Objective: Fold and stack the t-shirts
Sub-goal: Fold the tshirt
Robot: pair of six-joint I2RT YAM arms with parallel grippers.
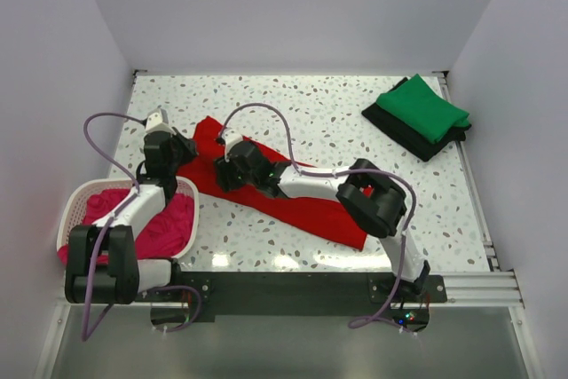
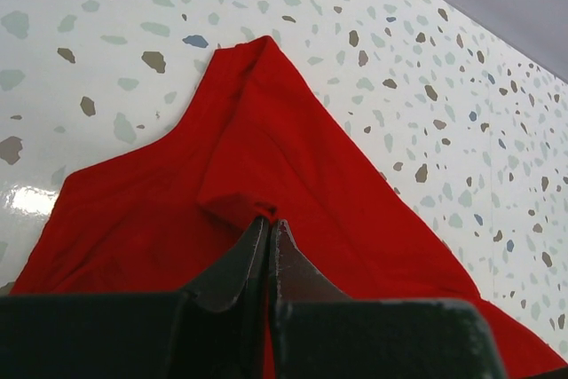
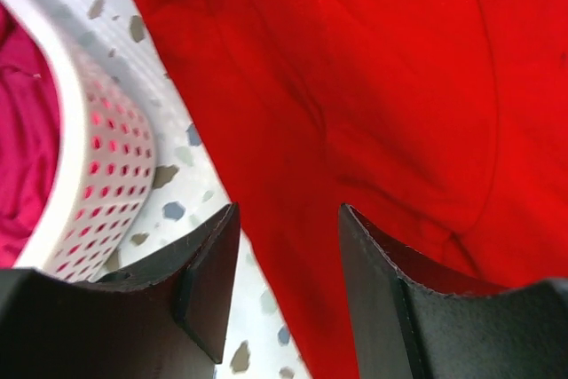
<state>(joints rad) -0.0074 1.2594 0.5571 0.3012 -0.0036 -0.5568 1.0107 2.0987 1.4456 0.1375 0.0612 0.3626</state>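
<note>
The red t-shirt point(image 1: 302, 201) lies spread in a long diagonal strip across the table's middle. My left gripper point(image 1: 188, 150) sits at the shirt's left end, shut on a small raised fold of red cloth point(image 2: 232, 204). Just right of it, my right gripper point(image 1: 220, 173) hovers low over the shirt's near edge point(image 3: 293, 157), jaws open with nothing clamped between them. A green t-shirt point(image 1: 422, 106) lies folded on a folded black t-shirt point(image 1: 410, 136) at the far right. The magenta-pink t-shirt point(image 1: 170, 225) is bunched in the basket.
The white lattice basket point(image 1: 76, 203) stands at the near left, close beside both grippers; its wall point(image 3: 106, 157) shows in the right wrist view. Speckled tabletop point(image 1: 311, 104) lies bare behind the red shirt. Walls close in the left, right and back.
</note>
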